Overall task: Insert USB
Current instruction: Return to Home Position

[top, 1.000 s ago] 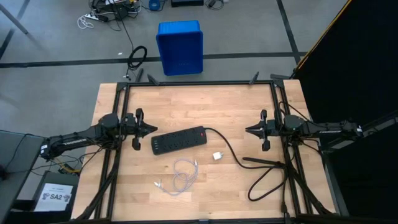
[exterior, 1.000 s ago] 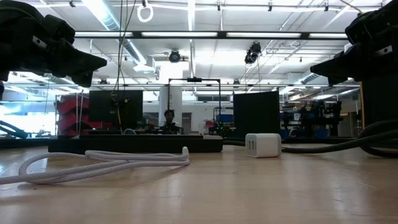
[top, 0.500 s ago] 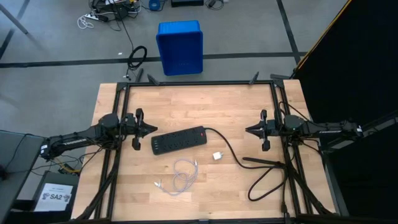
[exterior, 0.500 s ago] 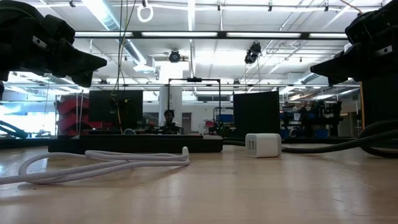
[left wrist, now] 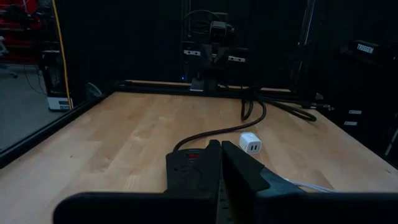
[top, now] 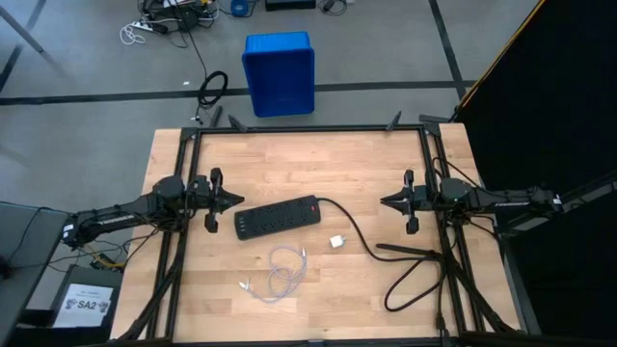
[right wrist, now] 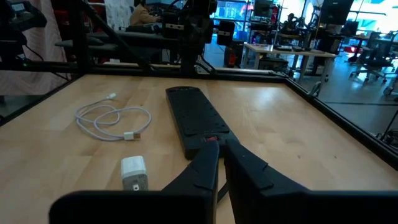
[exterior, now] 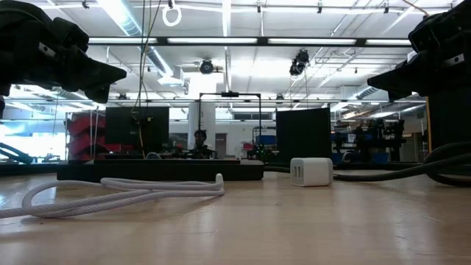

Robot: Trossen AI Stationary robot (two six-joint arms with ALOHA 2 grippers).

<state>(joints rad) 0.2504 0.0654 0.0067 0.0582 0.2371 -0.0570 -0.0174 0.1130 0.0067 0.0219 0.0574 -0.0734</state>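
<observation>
Two arms parked: left pincer (top: 234,201) at worktop (top: 318,159) left edge, right pincer (top: 385,201) at right edge, both pressed together, empty. Nothing moved over last second. USB (top: 286,273) lies looped mid-worktop, unplugged, near adapter (top: 336,242); homing looks finished.

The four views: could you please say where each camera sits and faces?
High view: overhead, looking straight down on the pale wooden table; both arms, left gripper and right gripper shut.
Low view: table-top height, looking level across into the room; both grippers at upper corners.
Left wrist view: on left arm, facing the right arm; own fingers at bottom.
Right wrist view: on right arm, facing the left arm; own fingers at bottom.
Shared: all show the small white cube adapter and long black power strip.
</observation>
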